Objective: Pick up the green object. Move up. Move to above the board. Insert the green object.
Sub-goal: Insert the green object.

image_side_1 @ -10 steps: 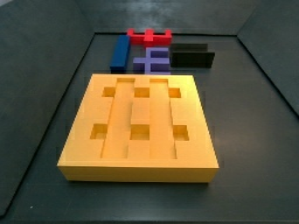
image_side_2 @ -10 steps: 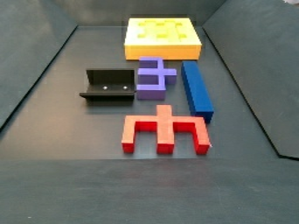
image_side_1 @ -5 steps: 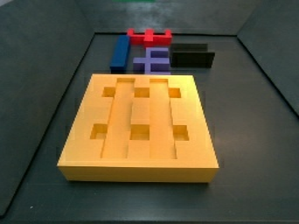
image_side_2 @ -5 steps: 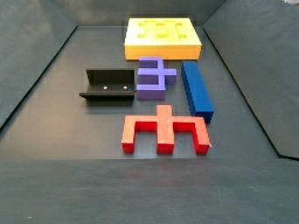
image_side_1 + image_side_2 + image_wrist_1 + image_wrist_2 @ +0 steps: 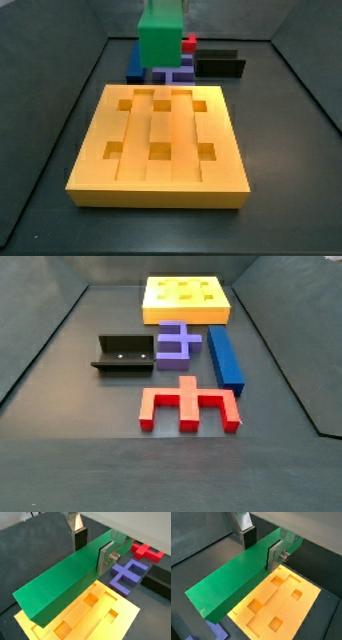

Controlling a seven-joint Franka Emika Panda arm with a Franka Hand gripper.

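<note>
**Green bar held over the board**

Your gripper [image 5: 91, 548] is clamped on the green object [image 5: 63, 582], its silver fingers [image 5: 276, 554] pressing both long faces. In both wrist views the bar hangs in the air, with the board [image 5: 281, 602] lying beneath the gripper. A purple block [image 5: 127, 576] and a red block [image 5: 146, 552] sit beyond it.

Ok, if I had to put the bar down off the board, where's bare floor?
Gripper holds the green bar. Bare floor lies right of the fixture and in front of it. Crowded: purple piece and blue bar packed behind the board.
</note>
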